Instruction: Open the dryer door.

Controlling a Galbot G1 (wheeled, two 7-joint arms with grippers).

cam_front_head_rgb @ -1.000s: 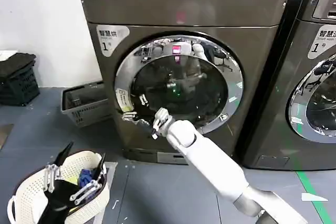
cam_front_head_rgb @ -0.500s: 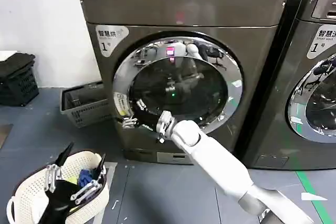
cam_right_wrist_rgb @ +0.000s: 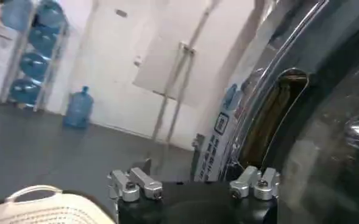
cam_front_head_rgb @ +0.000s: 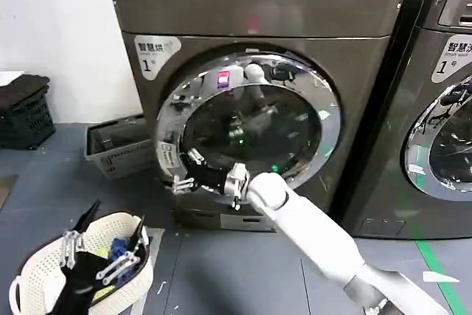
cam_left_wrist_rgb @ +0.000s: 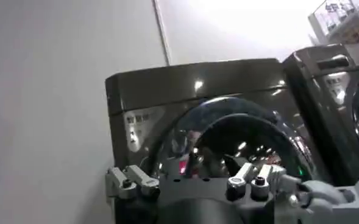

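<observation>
Looking down from the head view, the dryer door (cam_front_head_rgb: 247, 119), a chrome ring around dark glass, fills the front of the bronze-grey dryer (cam_front_head_rgb: 258, 5), with its left edge standing slightly proud of the machine's face; the white right arm (cam_front_head_rgb: 310, 230) reaches up from the lower right, and the right gripper (cam_front_head_rgb: 184, 173) sits at the lower left rim of the chrome ring, its fingers spread to either side of the rim edge, though whether they clamp it cannot be told; the left gripper (cam_front_head_rgb: 103, 252) hangs low at the left over a cream laundry basket (cam_front_head_rgb: 33, 274) on the floor, fingers spread apart with nothing between them; a grey crate (cam_front_head_rgb: 118, 145) lies beside the dryer, a black crate (cam_front_head_rgb: 26, 112) stands by the wall, and a second, darker machine (cam_front_head_rgb: 442, 108) stands at the right. Left wrist view: the left gripper (cam_left_wrist_rgb: 191, 182) shows wide apart, empty, with the dryer door (cam_left_wrist_rgb: 240, 140) well beyond it and the right arm (cam_left_wrist_rgb: 337, 195) at the door's lower rim. Right wrist view: the right gripper (cam_right_wrist_rgb: 194, 182) lies just beside the door's chrome rim (cam_right_wrist_rgb: 270, 79), with a white label (cam_right_wrist_rgb: 219, 143) on the rim and the basket (cam_right_wrist_rgb: 45, 210) below
</observation>
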